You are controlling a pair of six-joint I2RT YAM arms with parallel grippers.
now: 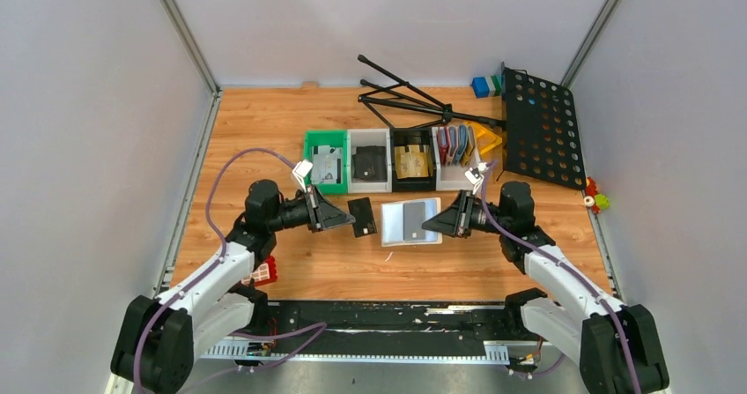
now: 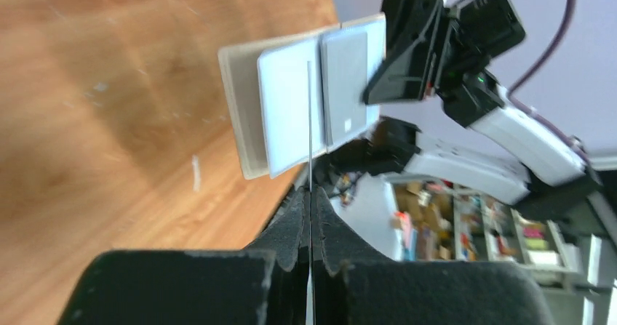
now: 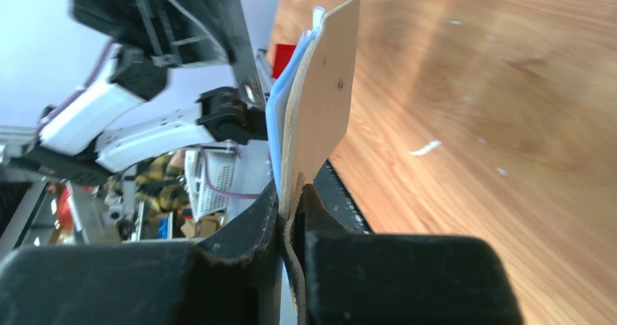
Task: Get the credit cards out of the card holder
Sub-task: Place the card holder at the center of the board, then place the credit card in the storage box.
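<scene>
Card holder (image 1: 393, 225): above mid-table (image 1: 291, 121), open, pale face up, just in front of the row of bins. One dark credit card (image 1: 414, 221) sits in it, within its outline.

Right pincer (image 1: 427, 225): pressed onto the holder's right edge. The right wrist view shows the fingers pinching the tan back and pale blue inner layers of the holder (image 3: 320, 99), seen edge-on. The holder is held up off the table.

Second credit card (image 1: 362, 217): black, just left of the holder and apart from it. Left pincer (image 1: 350, 222) is clamped on its left edge. In the left wrist view the card (image 2: 309, 121) shows as a thin line running out from between the closed fingers, with the holder (image 2: 284, 114) beyond it.

The two pincers face each other across the holder, arms reaching in from either side.

Behind: green bin (image 1: 310, 160), white bin (image 1: 370, 134), black bin (image 1: 412, 133), and a further bin holding upright wallets (image 1: 454, 144). Folded black music stand (image 1: 537, 125) lies at far right. Blue and green blocks (image 1: 484, 85) sit by the back wall. Small red object (image 1: 264, 271) is beside the left arm.
</scene>
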